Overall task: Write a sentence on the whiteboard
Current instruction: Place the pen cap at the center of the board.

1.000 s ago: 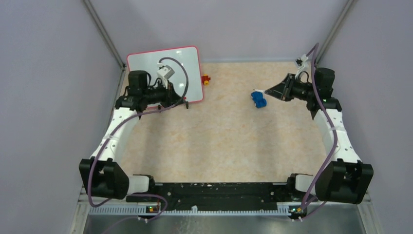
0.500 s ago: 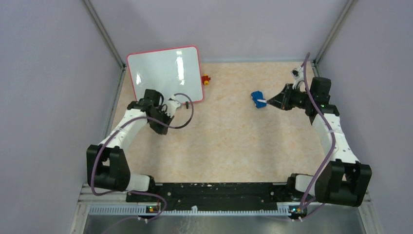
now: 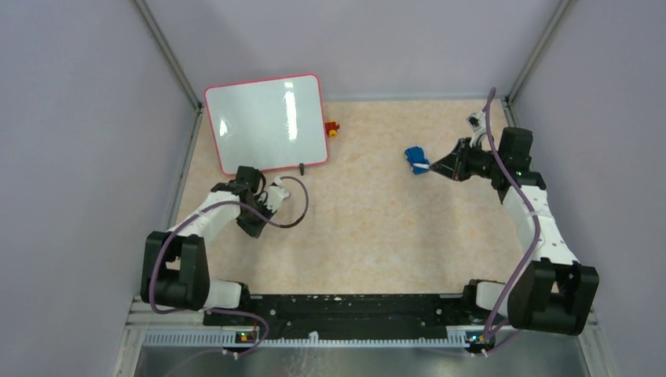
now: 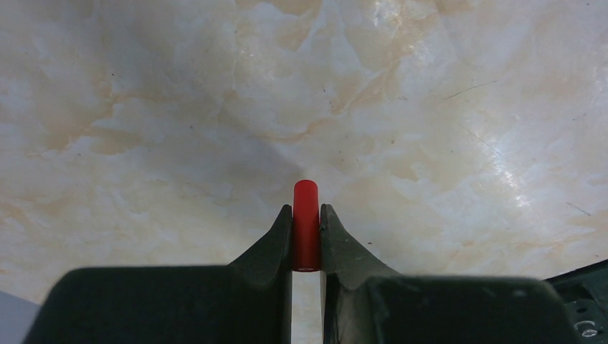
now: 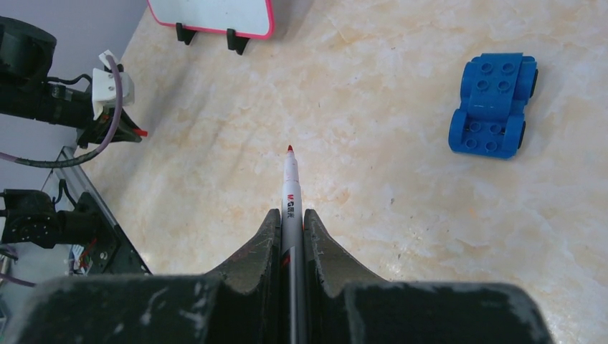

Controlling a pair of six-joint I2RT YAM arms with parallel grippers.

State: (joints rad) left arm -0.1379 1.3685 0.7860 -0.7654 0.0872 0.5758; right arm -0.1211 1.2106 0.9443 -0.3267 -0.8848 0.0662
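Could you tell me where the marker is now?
The marker is on the right of the top view, clamped in the right gripper, its tip near the blue car, far from the whiteboard at back left.

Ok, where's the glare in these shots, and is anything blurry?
Top view: two bright streaks of glare on the whiteboard. Left wrist view: white sheen on the table at right; the red cap in the left pincer is sharp. Right wrist view: the marker in the right pincer is sharp, its print legible.
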